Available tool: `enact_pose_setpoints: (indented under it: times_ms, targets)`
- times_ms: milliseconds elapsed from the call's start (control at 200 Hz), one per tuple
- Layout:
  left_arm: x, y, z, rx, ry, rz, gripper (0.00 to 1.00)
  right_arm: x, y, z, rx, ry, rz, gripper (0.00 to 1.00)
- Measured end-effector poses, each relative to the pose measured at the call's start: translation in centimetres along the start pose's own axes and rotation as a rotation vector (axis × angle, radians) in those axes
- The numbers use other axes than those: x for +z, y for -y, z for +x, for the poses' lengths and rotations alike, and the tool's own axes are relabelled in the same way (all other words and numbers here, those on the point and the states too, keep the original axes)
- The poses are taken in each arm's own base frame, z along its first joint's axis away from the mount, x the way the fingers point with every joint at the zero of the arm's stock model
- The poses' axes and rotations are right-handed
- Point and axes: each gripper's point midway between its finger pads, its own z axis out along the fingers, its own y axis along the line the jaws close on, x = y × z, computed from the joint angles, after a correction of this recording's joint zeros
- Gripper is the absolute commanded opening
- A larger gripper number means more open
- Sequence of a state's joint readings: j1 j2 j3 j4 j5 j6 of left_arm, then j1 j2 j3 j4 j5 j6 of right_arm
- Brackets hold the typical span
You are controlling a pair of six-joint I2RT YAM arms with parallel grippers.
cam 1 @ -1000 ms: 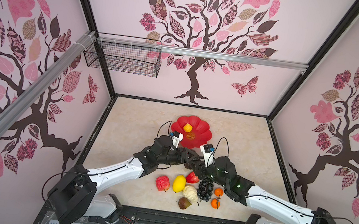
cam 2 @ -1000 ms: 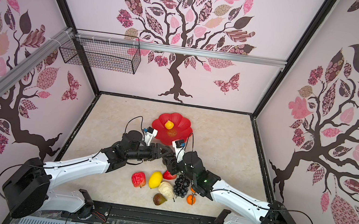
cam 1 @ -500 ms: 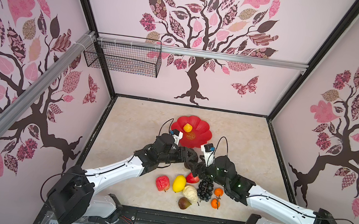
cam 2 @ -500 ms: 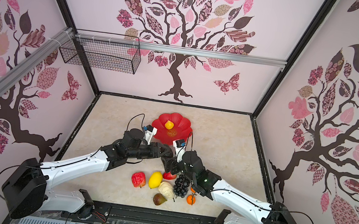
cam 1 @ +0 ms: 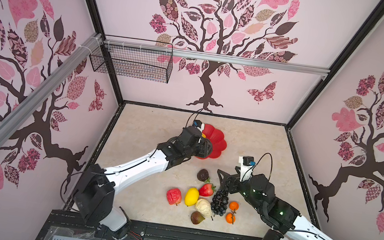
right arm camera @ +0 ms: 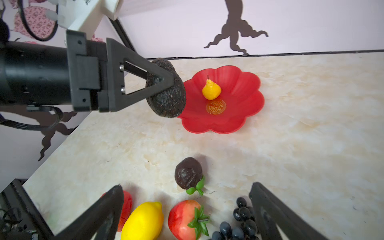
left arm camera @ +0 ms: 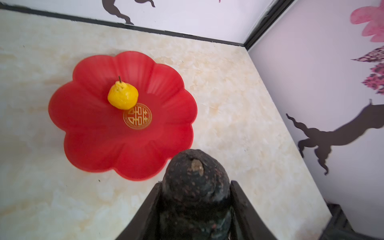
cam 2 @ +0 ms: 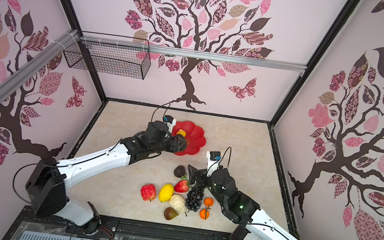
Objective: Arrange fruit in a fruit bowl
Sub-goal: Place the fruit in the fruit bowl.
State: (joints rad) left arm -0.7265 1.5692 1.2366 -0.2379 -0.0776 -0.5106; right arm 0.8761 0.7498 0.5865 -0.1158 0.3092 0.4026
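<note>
The red flower-shaped fruit bowl sits at the back of the table with a yellow pear in it. My left gripper hangs above the bowl's near rim, shut on a dark avocado. My right gripper stands open, nothing between its fingers, over the loose fruit. That fruit comprises a dark round piece with green leaves, strawberry, lemon, apple, grapes, two oranges, a cream knobbly piece and a fig.
A black wire basket hangs from the rail on the back wall. Patterned walls close in the table on three sides, and a black frame runs along the front edge.
The two grippers, close together before, have parted. The left one moved toward the bowl with the avocado. The right one opened wide and drew back to the right.
</note>
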Motion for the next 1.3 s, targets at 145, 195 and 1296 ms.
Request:
enact_pose_setpoints:
  times_ms: [145,195,1296]
  targets:
    - [3.8,-0.5,-1.4,0.101,-0.003,-0.089,0.46,-0.8,1.9,1.8,0.055,-0.022,0.056,0.96]
    - [5.0,-0.6,-1.8,0.129,-0.003,-0.112,0.46,-0.9,2.3,2.4,0.066,-0.031,0.065,0.96]
    - [20.9,-6.5,-1.8,0.207,-0.085,-0.279,0.49,-1.5,3.3,4.4,0.106,-0.070,0.080,0.98]
